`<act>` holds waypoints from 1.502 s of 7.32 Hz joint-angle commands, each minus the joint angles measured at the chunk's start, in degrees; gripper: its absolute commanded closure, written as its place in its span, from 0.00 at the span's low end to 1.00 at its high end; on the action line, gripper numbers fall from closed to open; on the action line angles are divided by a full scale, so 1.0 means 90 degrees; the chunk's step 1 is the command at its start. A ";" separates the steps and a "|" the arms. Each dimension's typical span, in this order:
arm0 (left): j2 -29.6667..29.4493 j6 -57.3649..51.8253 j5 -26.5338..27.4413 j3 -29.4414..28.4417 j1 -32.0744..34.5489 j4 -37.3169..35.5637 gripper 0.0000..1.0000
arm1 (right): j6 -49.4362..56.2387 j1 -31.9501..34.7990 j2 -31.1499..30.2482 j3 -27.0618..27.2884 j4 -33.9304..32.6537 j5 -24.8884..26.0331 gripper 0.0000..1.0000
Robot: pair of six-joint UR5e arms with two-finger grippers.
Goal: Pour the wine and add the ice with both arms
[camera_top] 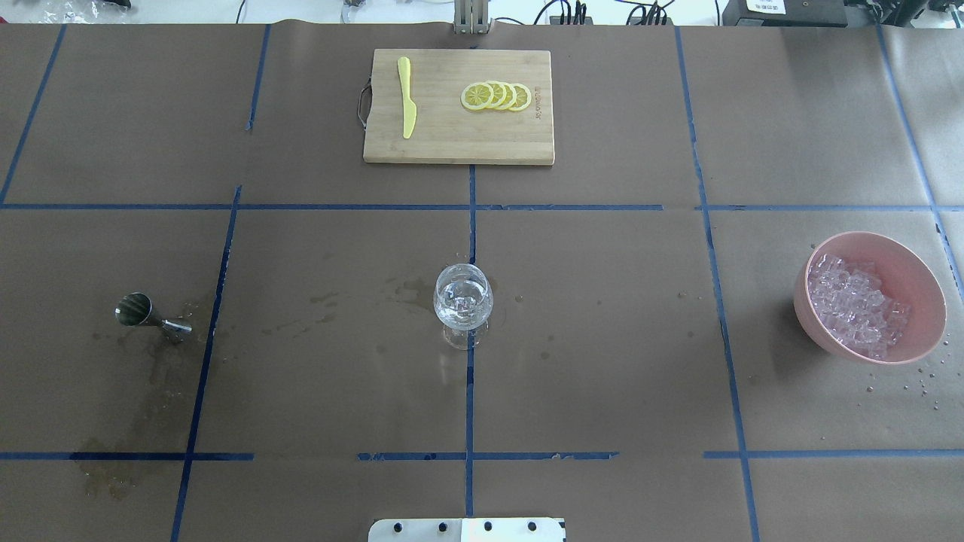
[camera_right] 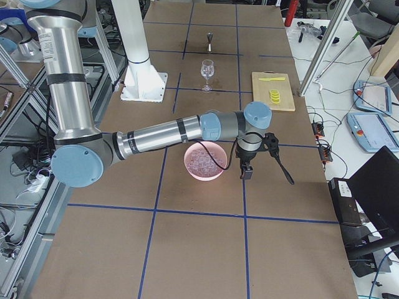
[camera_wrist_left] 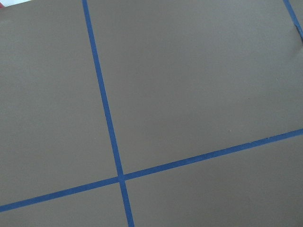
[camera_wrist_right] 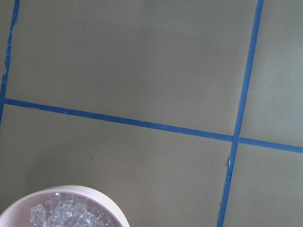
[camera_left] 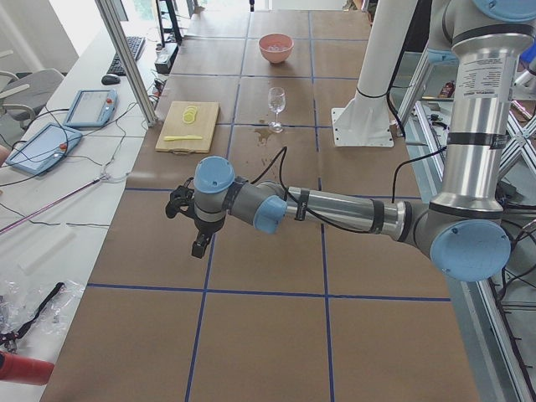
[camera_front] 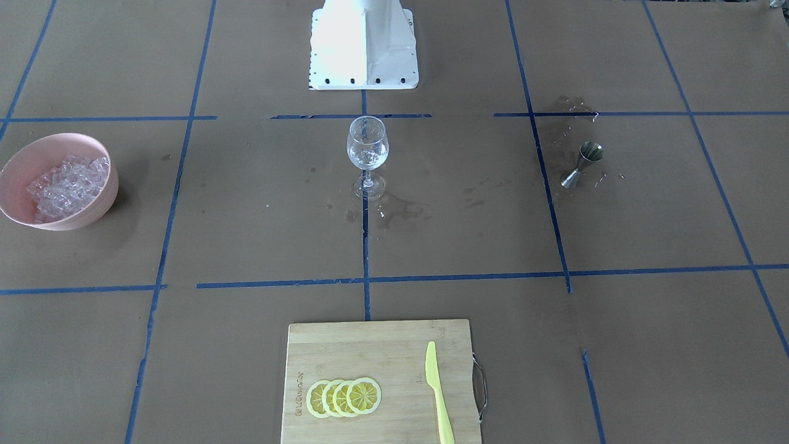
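The wine glass (camera_top: 463,301) stands upright mid-table with a little clear liquid and a glassy chunk in its bowl (camera_front: 367,154). The steel jigger (camera_top: 143,312) stands on the robot's left side (camera_front: 582,163); I cannot tell whether it holds wine. Ice (camera_top: 855,305) fills the pink bowl (camera_top: 904,271) on the robot's right side. The left gripper (camera_left: 199,239) hangs over bare paper, well away from the glass (camera_left: 275,105). The right gripper (camera_right: 246,169) hangs just beside the bowl (camera_right: 193,169), whose rim (camera_wrist_right: 94,193) shows in the right wrist view. I cannot tell whether either gripper is open or shut.
A wooden cutting board (camera_top: 459,143) at the far middle carries lemon slices (camera_top: 497,96) and a yellow knife (camera_top: 407,98). Wet stains (camera_front: 394,213) mark the paper around the glass and jigger. The white pedestal (camera_front: 363,49) stands behind the glass. Blue tape lines cross the table.
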State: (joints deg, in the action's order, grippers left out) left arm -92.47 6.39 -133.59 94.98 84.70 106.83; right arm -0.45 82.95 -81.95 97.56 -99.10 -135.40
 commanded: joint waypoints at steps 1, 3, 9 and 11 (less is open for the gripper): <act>-0.0115 -0.0046 0.0000 -0.0074 -0.0026 -0.0237 0.00 | 0.0089 0.0089 0.0023 -0.0039 0.0005 -0.0189 0.00; -0.0282 -0.0752 -0.0020 0.0062 0.0022 -0.1321 0.00 | 0.0099 0.0031 0.0023 -0.0029 -0.0005 -0.0200 0.00; -0.0077 -0.0935 -0.0830 0.0130 0.0022 -0.1294 0.00 | 0.0041 0.0002 0.0150 0.0039 -0.0122 -0.0200 0.00; -0.0048 -0.0866 -0.0753 0.0130 0.0032 -0.0984 0.00 | 0.0002 0.0002 0.0131 0.0010 -0.0093 -0.0200 0.00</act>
State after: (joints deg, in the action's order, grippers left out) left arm -93.12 -1.77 -140.44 96.04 84.92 96.13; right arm -0.24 82.93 -80.68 97.71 -100.02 -137.20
